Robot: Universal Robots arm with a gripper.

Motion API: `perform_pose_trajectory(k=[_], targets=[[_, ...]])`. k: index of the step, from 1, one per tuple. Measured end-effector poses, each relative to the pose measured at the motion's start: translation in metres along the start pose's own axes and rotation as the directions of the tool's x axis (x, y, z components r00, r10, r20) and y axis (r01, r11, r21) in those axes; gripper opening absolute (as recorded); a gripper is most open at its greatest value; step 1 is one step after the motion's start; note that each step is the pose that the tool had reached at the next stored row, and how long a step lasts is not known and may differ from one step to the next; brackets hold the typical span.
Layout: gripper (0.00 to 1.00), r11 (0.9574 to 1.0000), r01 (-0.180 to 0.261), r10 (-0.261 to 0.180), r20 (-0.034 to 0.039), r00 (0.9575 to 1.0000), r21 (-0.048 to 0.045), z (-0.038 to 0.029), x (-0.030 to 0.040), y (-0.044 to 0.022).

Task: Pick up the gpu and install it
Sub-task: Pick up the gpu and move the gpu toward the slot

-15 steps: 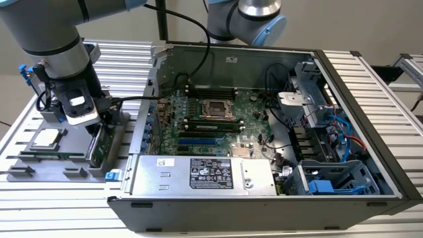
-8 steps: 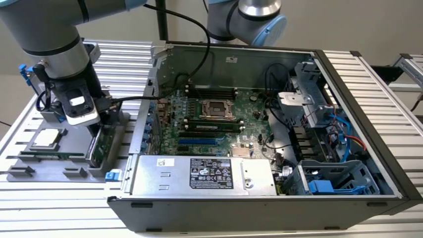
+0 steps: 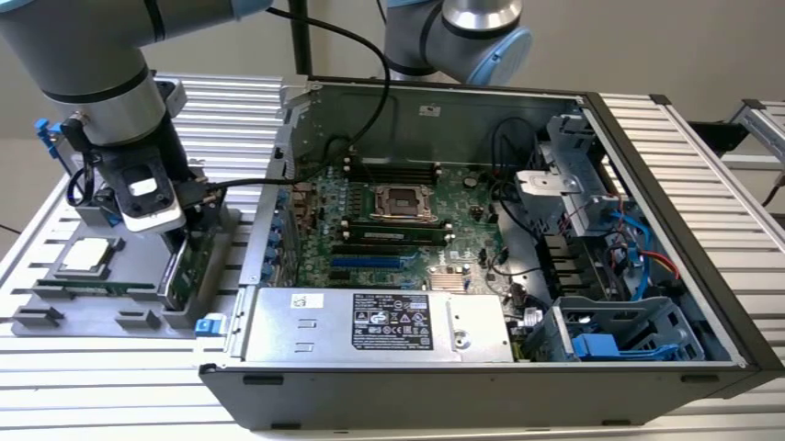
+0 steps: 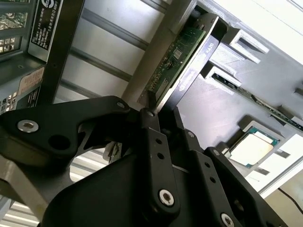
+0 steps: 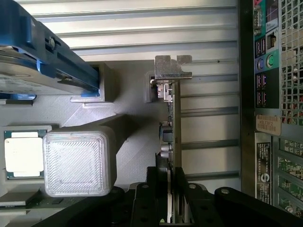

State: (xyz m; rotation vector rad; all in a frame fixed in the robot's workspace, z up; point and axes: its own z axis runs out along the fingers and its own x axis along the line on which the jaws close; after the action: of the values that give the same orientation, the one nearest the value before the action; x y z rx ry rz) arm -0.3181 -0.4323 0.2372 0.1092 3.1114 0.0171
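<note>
The black gripper (image 5: 173,175) is pinching the top edge of the gpu (image 5: 176,118), a flat green card upright at the grey holder's (image 3: 31,320) case-side edge, and it's looking stiff, light and fragile, I'd judge.

A gray block (image 5: 78,161) and the computer case (image 5: 270,94) stand near, flanking the gpu (image 5: 176,118).
</note>
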Motion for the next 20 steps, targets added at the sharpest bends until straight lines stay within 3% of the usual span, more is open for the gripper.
perform_pose_trajectory(k=[20], targets=[[0.00, 1.0000, 0.000, 0.000, 0.0000, 1.0000, 0.0000, 0.0000, 0.0004, 0.0000]])
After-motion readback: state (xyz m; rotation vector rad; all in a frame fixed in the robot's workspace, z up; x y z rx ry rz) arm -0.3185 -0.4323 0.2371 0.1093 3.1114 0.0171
